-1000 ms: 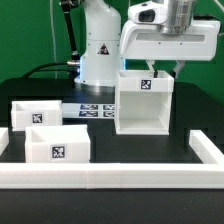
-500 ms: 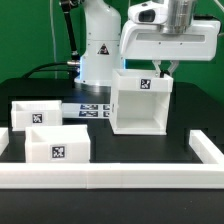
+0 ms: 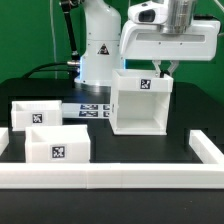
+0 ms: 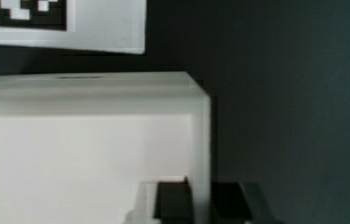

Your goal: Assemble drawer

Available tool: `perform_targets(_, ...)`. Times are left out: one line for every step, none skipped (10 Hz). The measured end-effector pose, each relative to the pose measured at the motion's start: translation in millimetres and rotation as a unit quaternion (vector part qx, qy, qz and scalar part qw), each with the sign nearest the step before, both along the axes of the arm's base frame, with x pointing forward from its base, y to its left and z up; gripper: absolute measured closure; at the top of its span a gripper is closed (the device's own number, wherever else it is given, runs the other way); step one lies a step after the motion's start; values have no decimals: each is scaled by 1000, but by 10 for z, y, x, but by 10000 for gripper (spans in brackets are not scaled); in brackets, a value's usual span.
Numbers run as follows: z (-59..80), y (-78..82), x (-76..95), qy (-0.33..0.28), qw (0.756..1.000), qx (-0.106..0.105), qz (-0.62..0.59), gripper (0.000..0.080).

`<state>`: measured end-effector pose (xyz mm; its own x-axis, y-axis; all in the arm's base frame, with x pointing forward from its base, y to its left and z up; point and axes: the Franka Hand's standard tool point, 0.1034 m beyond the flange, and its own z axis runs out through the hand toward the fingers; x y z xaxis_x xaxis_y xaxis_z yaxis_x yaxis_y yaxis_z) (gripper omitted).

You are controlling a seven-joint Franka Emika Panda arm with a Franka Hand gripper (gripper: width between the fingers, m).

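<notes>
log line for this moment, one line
pincer: at casing top rim, grip unclear | casing: upright | nearer tray: outside casing | farther tray: outside casing

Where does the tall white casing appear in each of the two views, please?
Exterior view: the casing stands right of centre, just below the gripper.
Wrist view: the casing is the big white block close to the camera, with one upright corner edge showing.
Shared landmark: the gripper, whose dark fingers sit at the casing's top edge on the exterior view's right.
</notes>
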<state>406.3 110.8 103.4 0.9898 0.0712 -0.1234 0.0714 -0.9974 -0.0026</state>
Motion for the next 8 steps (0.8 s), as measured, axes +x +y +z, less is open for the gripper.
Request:
perform_targets(0, 2, 136, -4, 1000, 3, -1, 762)
perform_targets(4, 4, 273, -8, 1000, 7, 4, 762)
perform_targets(4, -2, 412, -12, 1000, 10, 5, 762)
perform_targets(7, -7, 566, -18, 1000, 13, 4, 762)
perform_targets(6, 2, 652, -22, 1000, 15, 3, 762)
perform_targets(6, 5, 755, -29, 999, 17, 2, 762)
perform_targets(9, -10, 852, -33, 999, 19, 6, 762)
perform_targets(8, -30, 953, -38, 999, 21, 8, 762)
